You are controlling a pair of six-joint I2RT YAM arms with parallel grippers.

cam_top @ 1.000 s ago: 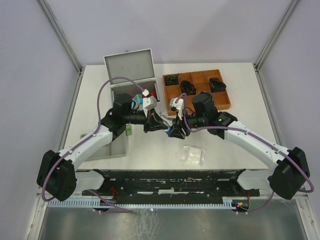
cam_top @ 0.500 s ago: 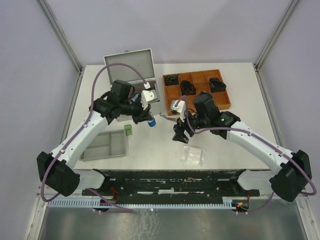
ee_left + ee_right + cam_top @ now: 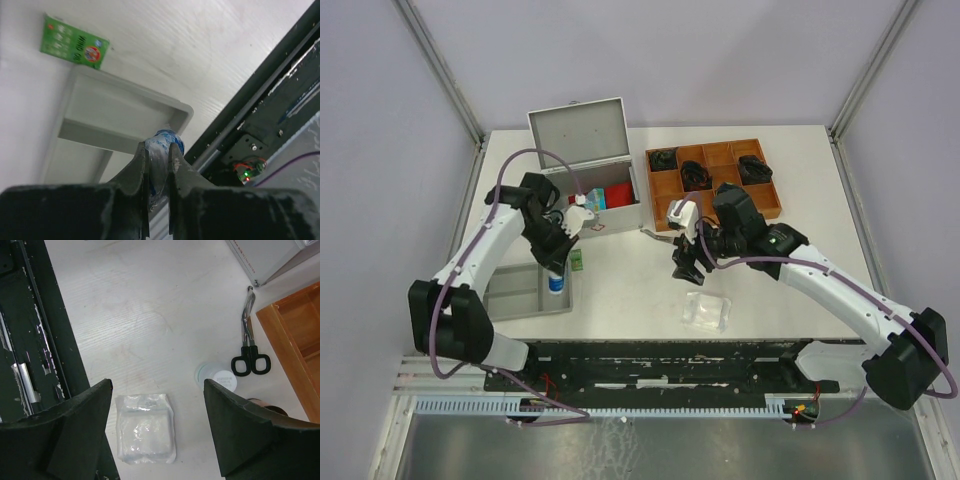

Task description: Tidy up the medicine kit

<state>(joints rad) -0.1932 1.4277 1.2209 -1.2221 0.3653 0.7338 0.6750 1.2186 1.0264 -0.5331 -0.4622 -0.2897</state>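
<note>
Medicine kit [image 3: 578, 131] sits open in the upper left of the top view, lid raised. Left fingers [image 3: 134, 172] are clamped on a blue-and-white packet [image 3: 161, 150] over the grey tray [image 3: 115, 107] corner. Right fingers [image 3: 82, 422] are spread wide, empty, above a clear packet [image 3: 145, 432] on the desk [image 3: 150, 315].

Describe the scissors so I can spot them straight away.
Find the medicine kit, the open grey metal case at back left, and the brown wooden tray to its right. The scissors lie on the table at the front of the gap between them. Black loop handles and bent blades distinguish them from the round white disc alongside.
</note>
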